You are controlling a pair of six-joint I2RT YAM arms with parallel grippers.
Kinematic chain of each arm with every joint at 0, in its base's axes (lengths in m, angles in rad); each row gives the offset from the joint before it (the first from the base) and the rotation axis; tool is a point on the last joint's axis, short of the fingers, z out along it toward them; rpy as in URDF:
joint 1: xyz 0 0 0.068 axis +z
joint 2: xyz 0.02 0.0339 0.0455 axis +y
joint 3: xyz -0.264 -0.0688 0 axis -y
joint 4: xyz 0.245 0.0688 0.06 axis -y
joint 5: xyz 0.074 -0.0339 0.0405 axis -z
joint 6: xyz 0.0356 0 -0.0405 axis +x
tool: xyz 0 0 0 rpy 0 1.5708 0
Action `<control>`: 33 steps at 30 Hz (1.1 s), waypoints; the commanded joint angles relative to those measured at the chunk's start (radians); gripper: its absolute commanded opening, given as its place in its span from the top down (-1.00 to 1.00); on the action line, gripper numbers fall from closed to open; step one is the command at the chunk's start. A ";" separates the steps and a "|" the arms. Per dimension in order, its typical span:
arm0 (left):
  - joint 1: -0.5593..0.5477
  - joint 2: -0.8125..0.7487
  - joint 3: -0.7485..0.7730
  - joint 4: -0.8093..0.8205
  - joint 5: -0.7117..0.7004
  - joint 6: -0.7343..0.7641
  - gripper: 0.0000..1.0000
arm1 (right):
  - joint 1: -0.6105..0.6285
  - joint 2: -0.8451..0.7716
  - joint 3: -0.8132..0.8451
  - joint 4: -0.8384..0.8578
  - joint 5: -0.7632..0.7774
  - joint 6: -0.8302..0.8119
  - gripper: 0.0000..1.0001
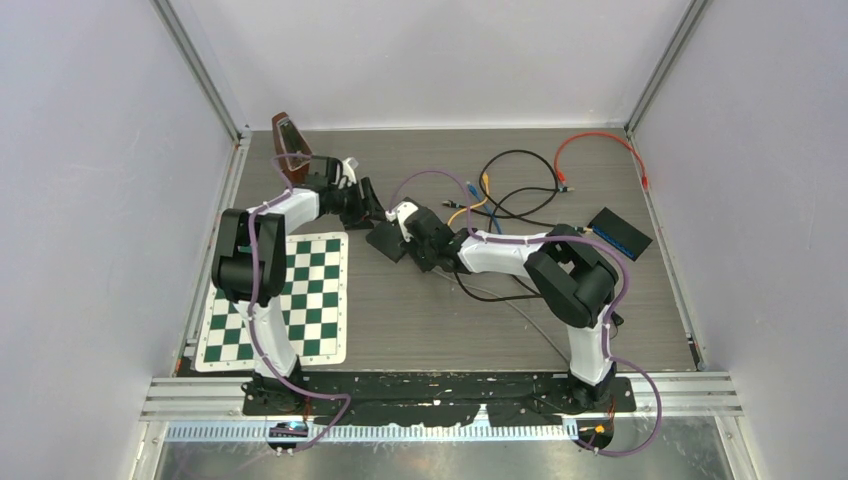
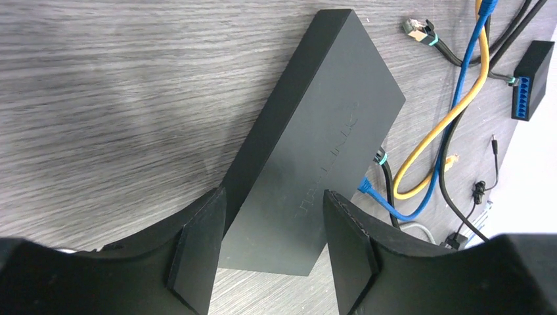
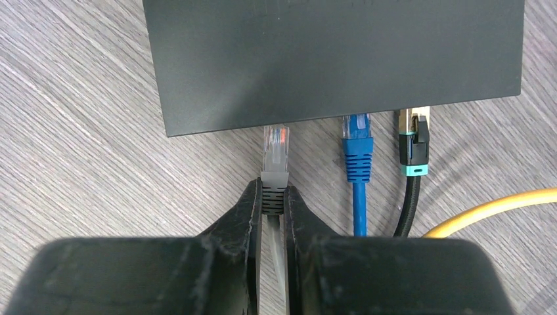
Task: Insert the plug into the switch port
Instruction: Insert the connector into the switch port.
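- Desk point(image 1: 440, 310): grey wood-grain surface that carries every item below.
- Network switch point(image 3: 328, 59): black box lying flat near mid-desk, with its port face turned toward the right arm.
- Left end effector point(image 2: 273, 191): released, with its fingers spread astride one end of the switch. Firm contact cannot be confirmed. Hazard: an unbraced switch is likely to slide or rotate under the insertion push.
- Right end effector point(image 3: 274, 193): clenched on the plug's grey boot, behind the clear body. Hazard: a rearward hold may let the connector pivot when it meets resistance.
- Blue plug point(image 3: 356, 147) and black plug point(image 3: 412, 144): at the ports just beside the target. Hazard: sideways drift could foul the blue boot.
- Plug point(image 3: 276, 147): clear RJ45 connector with its tip at the switch's edge, to the left of the blue one. How far it has entered is hidden by the housing. Hazard: a slight tilt or offset would jam it on the port rim, or leave the latch unengaged.
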State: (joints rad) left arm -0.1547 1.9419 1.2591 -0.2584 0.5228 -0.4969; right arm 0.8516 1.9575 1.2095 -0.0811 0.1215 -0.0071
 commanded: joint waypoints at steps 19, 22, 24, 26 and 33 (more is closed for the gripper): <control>-0.003 0.017 0.005 0.012 0.167 -0.029 0.01 | 0.007 -0.030 -0.046 0.226 -0.008 0.001 0.90; -0.014 0.014 0.002 0.000 0.185 -0.019 0.02 | 0.009 -0.056 -0.083 0.280 0.022 -0.008 0.89; -0.020 0.011 0.001 -0.020 0.190 -0.008 0.02 | 0.014 -0.073 -0.114 0.332 0.033 -0.030 0.90; -0.023 0.009 -0.004 -0.025 0.202 -0.004 0.02 | 0.017 -0.086 -0.143 0.394 0.034 -0.051 0.89; -0.045 -0.015 -0.034 -0.031 0.233 0.006 0.05 | 0.018 -0.070 -0.130 0.417 0.048 -0.089 0.90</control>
State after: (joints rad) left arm -0.1524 1.9697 1.2545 -0.2306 0.6220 -0.4877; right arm 0.8646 1.9221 1.0576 0.1844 0.1413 -0.0593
